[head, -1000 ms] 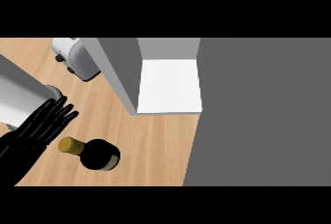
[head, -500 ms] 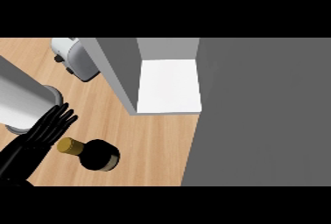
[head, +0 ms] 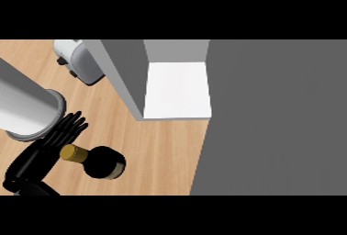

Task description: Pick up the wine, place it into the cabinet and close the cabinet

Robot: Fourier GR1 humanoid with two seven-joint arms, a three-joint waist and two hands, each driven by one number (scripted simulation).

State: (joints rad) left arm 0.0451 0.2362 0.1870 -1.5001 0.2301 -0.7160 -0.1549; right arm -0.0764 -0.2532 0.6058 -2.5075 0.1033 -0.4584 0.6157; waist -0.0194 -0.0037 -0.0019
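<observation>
Sliding closer: left hand [head: 49, 146], fingers spread, now beside wine bottle [head: 98, 161] cap. No grab yet. Cabinet [head: 175, 89] open.

No readable text, label, brand, number or sign anywhere, wine bottle [head: 100, 161] seen from above with its label partly in view but too small to read, cabinet [head: 129, 69] faces plain

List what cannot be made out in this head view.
- Wine bottle: seen from above, so its far side and base are hidden.
- Left hand: whether it touches the bottle's gold cap.
- Right hand: outside the view.
- Cabinet: its inside runs past the top edge.
- Toaster: partly behind the cabinet's wall.
</observation>
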